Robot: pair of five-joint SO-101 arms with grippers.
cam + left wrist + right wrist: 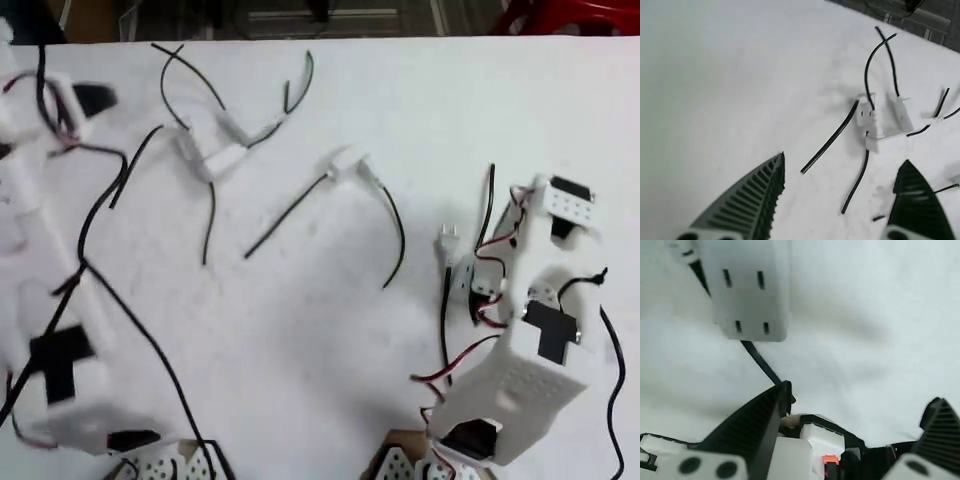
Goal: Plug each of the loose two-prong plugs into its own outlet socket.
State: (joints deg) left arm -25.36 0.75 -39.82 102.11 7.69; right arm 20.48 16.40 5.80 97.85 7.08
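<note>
Overhead, we see a white table (300,330) with one loose two-prong plug (447,238) lying prongs-up in the picture beside the arm at the right; its black cord (445,310) trails back toward that arm's base. A cluster of white connectors (220,145) with short black cords lies near the table's far left, and a further connector pair (350,165) rests between the cluster and the plug. We cannot tell whether these pieces are mated.

From the left wrist, the left gripper (844,159) hangs above bare table with its jaws spread wide, the cluster (875,122) lying just beyond them.

From the right wrist, the right gripper (862,392) likewise stands wide apart and holds nothing; a white outlet block (750,290) with paired slots lies ahead of one finger (760,415).
</note>
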